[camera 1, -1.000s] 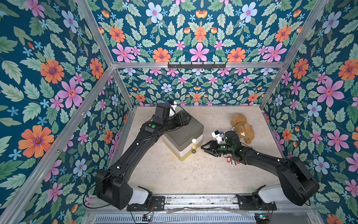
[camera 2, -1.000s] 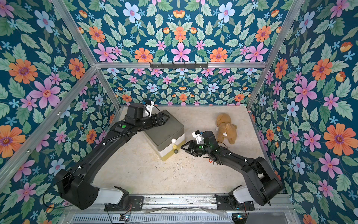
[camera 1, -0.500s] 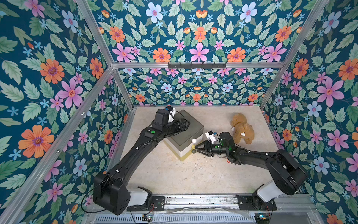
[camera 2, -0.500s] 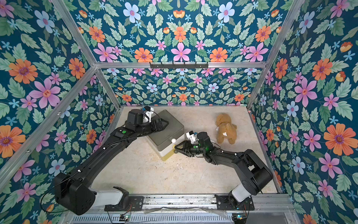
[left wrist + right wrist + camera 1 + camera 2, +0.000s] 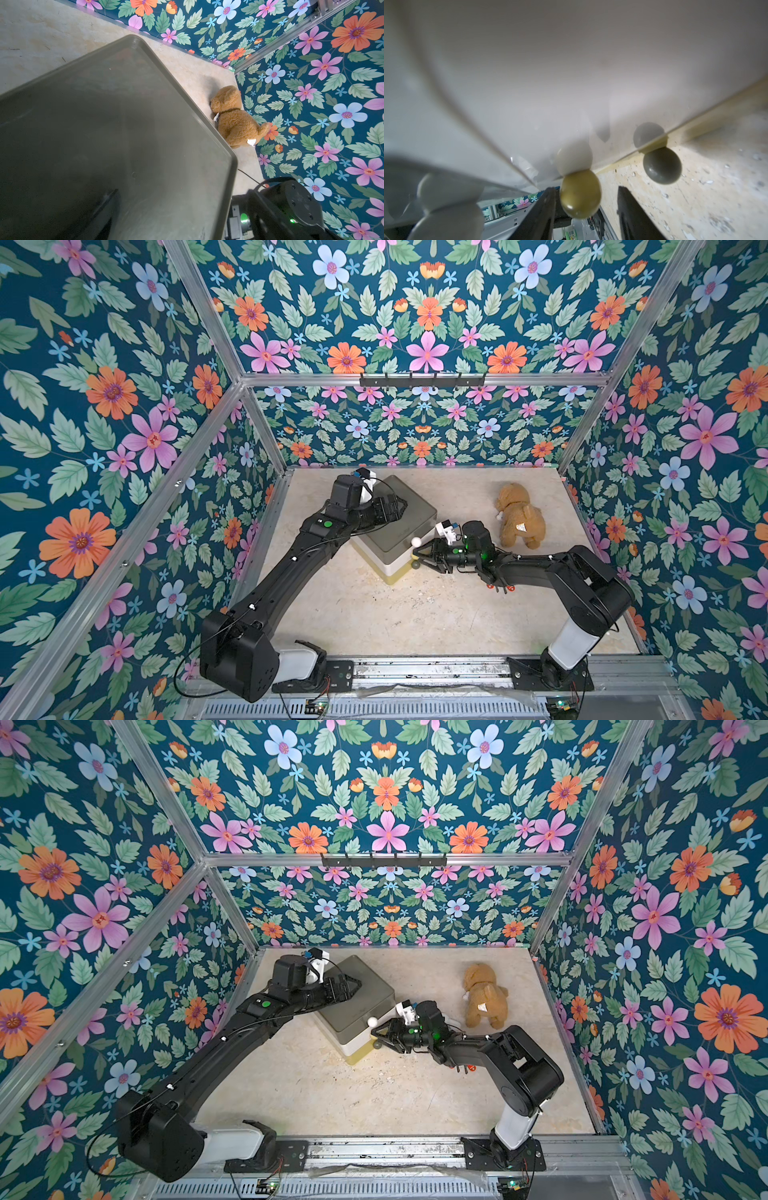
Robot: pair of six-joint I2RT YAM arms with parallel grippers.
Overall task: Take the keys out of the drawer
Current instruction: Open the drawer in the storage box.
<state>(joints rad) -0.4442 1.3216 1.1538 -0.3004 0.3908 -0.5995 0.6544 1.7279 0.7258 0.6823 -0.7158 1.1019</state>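
The keys are hidden. The drawer unit (image 5: pixel 395 526) has a grey top, a white front and a yellow base, and its drawers look shut. Three knobs stick out of its front: a white knob (image 5: pixel 448 209), an olive knob (image 5: pixel 580 193) and a grey knob (image 5: pixel 662 166). My right gripper (image 5: pixel 585 192) is open, one finger on each side of the olive knob, with a gap at one side. It shows at the unit's front in both top views (image 5: pixel 420 558) (image 5: pixel 380 1036). My left gripper (image 5: pixel 397 506) rests on the unit's grey top (image 5: pixel 124 124); two dark fingers show.
A brown plush dog (image 5: pixel 519 518) lies on the table behind my right arm, near the right wall. Small red bits (image 5: pixel 498 587) show under my right forearm, too small to identify. Floral walls close in three sides, and a metal rail (image 5: pixel 415 668) runs along the front.
My right gripper has moved left to the drawer unit's front and now straddles the olive knob, jaws a little narrower. The left gripper has shifted slightly on the unit's top.
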